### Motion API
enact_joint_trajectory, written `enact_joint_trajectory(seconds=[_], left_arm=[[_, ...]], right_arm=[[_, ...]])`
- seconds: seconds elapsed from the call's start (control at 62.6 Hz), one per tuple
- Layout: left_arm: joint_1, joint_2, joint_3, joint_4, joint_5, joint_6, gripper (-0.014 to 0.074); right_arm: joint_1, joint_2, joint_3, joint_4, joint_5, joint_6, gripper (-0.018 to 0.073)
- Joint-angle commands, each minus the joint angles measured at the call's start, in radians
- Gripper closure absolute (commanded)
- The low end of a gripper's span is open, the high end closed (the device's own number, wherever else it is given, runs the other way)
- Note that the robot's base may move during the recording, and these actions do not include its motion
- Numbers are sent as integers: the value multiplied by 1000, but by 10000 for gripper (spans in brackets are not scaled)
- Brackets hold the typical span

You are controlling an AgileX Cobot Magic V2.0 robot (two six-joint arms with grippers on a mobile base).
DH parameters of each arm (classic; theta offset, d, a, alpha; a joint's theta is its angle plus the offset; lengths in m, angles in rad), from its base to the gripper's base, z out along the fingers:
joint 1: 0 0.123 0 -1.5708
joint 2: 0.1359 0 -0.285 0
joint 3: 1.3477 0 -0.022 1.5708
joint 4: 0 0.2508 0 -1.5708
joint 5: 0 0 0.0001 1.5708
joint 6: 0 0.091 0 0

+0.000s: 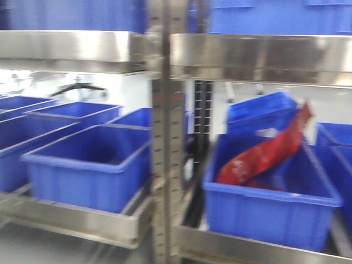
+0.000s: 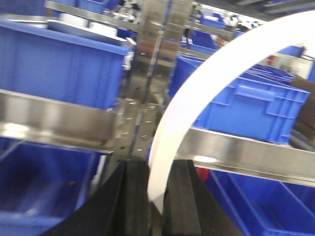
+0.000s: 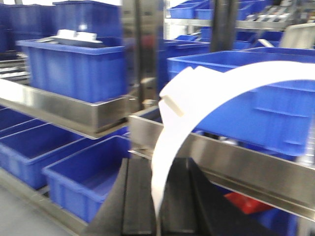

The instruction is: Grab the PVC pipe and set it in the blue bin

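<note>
Your left gripper (image 2: 156,196) is shut and empty, with a curved white piece of its own gear in front of its black jaws. Your right gripper (image 3: 158,196) is shut and empty too, with a matching white arc. Each arc rises before the steel shelving (image 1: 71,220). On the lower right shelf, a blue plastic bin (image 1: 269,214) holds a red foil packet (image 1: 264,157), which leans up past the rear rim.

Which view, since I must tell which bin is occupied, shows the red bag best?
The exterior front view: the red bag leans in the bin, nearly whole though blurred. The right wrist view shows only a red sliver below the shelf rail; the left wrist view shows nothing sure of it.
</note>
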Motion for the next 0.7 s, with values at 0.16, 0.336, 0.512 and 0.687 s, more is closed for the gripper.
enact_joint_trajectory(seconds=[0.16, 0.336, 0.512, 0.687], left_arm=[[-7, -3, 1, -2, -23, -5, 707], [-7, -3, 1, -2, -23, -5, 707], [-7, -3, 1, -2, -23, -5, 707], [-7, -3, 1, -2, -23, -5, 707]], right_arm=[[0, -3, 0, -13, -26, 0, 727], [0, -3, 0, -13, -26, 0, 727], [0, -3, 0, -13, -26, 0, 727], [0, -3, 0, -13, -26, 0, 727]])
